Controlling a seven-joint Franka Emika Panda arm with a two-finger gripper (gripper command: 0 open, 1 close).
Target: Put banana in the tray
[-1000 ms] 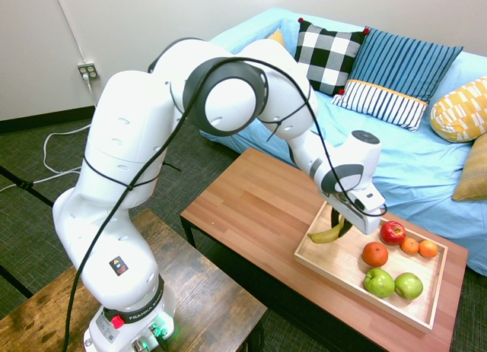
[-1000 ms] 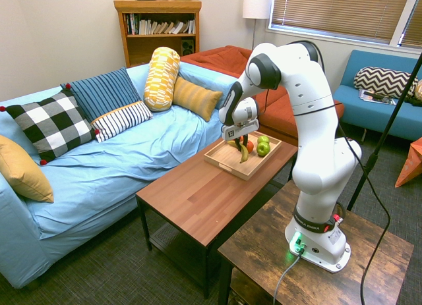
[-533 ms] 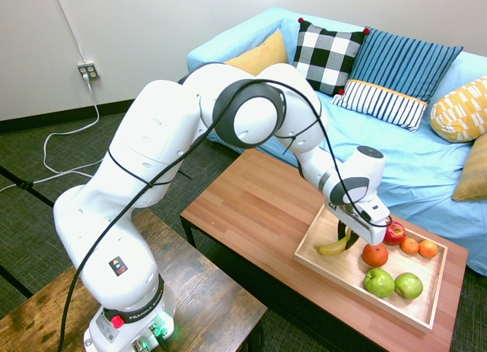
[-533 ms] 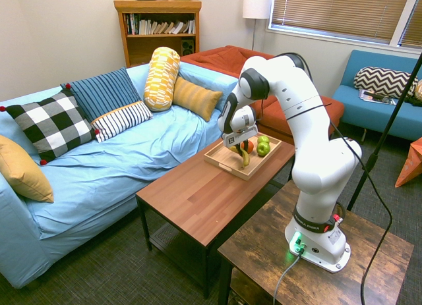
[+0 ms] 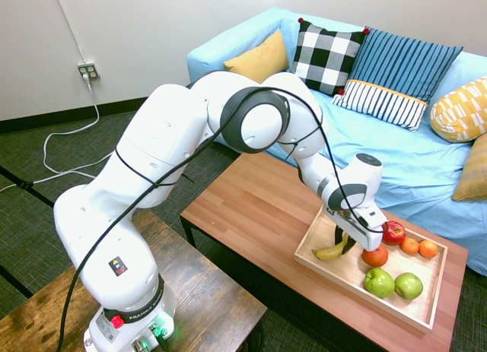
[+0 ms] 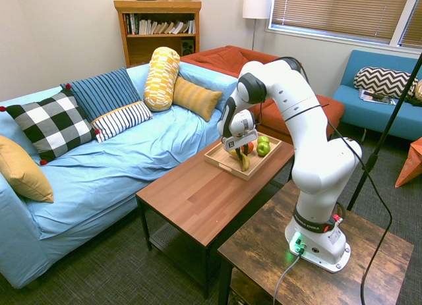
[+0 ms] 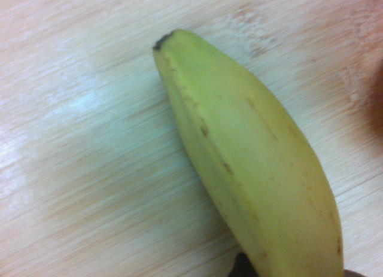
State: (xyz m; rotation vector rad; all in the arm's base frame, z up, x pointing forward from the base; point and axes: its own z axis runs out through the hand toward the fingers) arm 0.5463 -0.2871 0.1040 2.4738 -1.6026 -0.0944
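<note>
My gripper (image 5: 344,241) is shut on the yellow banana (image 5: 332,251), holding it low inside the near left corner of the light wooden tray (image 5: 319,262). In the second exterior view the banana (image 6: 244,159) hangs from the gripper (image 6: 240,151) over the tray (image 6: 224,161), at or just above its floor. The wrist view shows the banana (image 7: 251,169) close up against the pale wood of the tray (image 7: 84,169).
In the tray lie a red apple (image 5: 393,232), three oranges (image 5: 374,255), and two green apples (image 5: 379,282). The tray sits at the right end of a reddish-brown table (image 5: 259,207). A blue sofa with cushions (image 5: 403,139) stands behind it.
The arm has lowered the banana further into the tray's near left corner. The gripper has stayed shut on it.
</note>
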